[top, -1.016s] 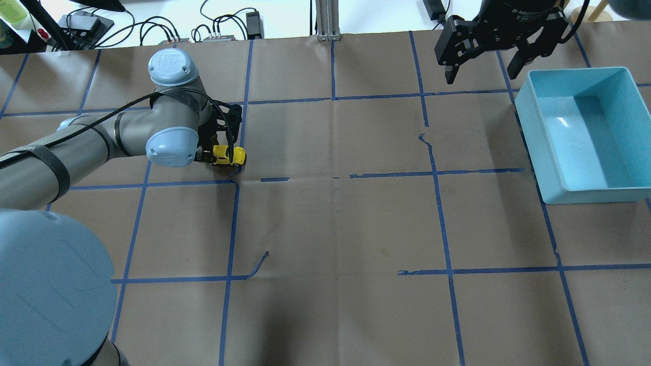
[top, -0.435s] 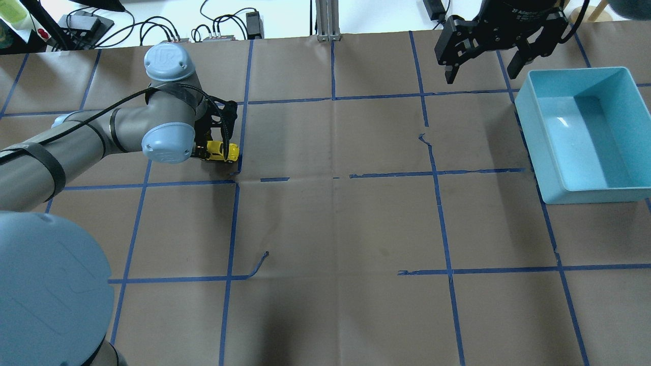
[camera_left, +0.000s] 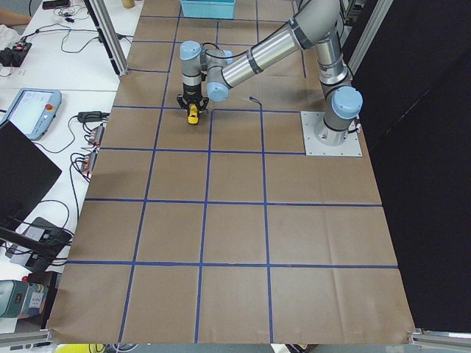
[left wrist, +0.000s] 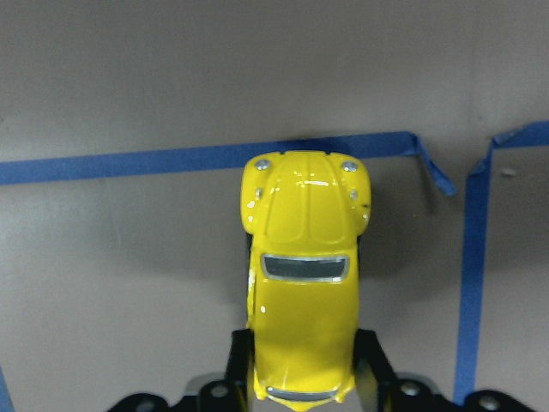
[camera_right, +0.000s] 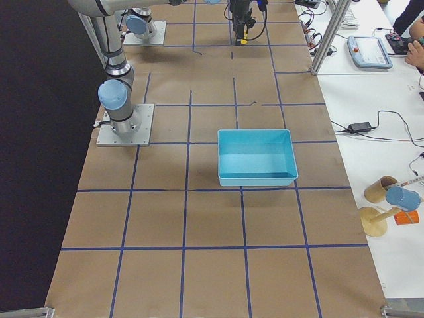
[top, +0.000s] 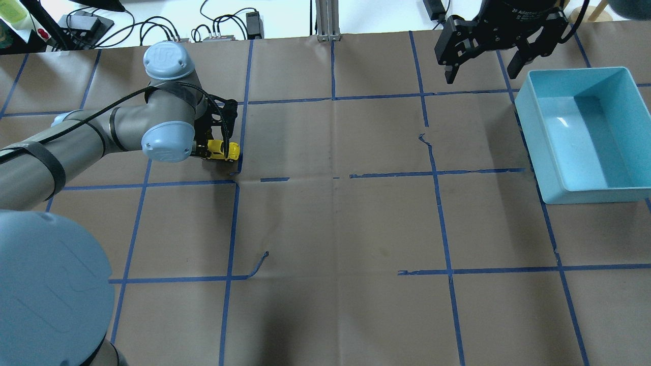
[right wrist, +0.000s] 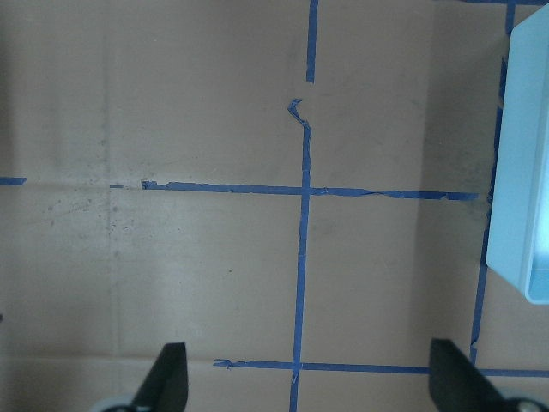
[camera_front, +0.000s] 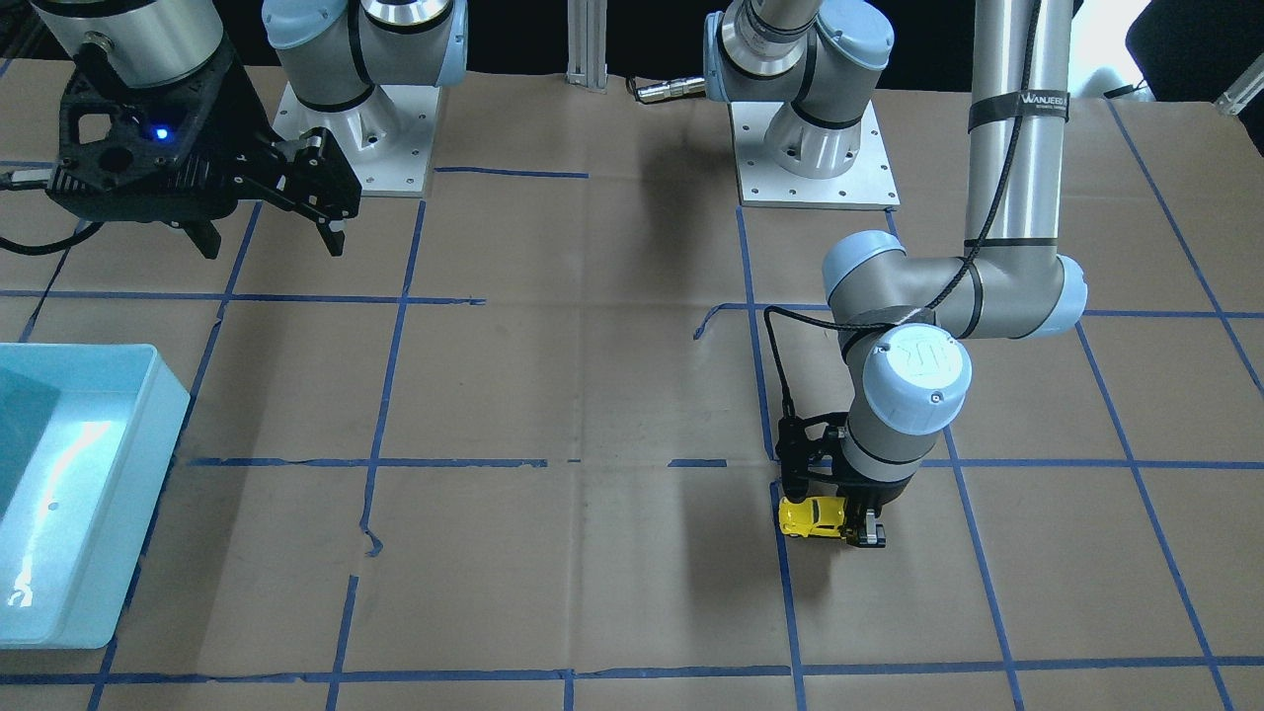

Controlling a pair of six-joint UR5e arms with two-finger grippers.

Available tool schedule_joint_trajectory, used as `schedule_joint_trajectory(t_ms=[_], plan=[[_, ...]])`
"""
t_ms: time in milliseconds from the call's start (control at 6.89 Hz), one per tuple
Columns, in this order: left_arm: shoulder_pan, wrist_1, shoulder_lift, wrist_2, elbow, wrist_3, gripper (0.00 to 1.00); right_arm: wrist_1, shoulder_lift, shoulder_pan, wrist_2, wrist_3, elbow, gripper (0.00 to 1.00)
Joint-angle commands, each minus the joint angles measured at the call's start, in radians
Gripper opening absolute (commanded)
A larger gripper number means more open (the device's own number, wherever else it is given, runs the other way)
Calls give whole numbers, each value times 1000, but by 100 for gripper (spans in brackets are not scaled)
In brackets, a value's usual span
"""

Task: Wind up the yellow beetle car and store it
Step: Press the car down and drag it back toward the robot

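We saw the left end effector (left wrist: 302,365) pinching the yellow beetle car (left wrist: 304,249), one finger on each flank of its rear half. Against the overhead view of a second ago, end effector and car had shifted a little toward the table's (top: 335,229) far left; over the last moments they had barely moved. The right end effector (top: 481,75) had kept its place, with its fingers spread wide on nothing.

The left wrist pointed straight down. Its forearm ran nearly level across the table from the robot's left, and the upper arm stood upright behind it in the front-facing view. The right end effector hung high above the table near the far corner of the blue bin (top: 595,196).

The car stuck out forward from between the left fingers, roof up and nose pointing away from them. Its nose reached a blue tape line (left wrist: 129,160) beside a corner of the grid. We could not tell whether the wheels touched the table. The bin lay well apart from it, on the robot's right.
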Motion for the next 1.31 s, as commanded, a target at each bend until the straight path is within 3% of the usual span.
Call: schedule_joint_trajectory(t_ms=[0, 1161], plan=[[-9, 1, -16, -24, -1, -30, 35, 0, 0, 0, 0, 0, 0, 100], [-53, -25, -18, -107, 36, -128, 34, -2, 0, 0, 0, 0, 0, 100]])
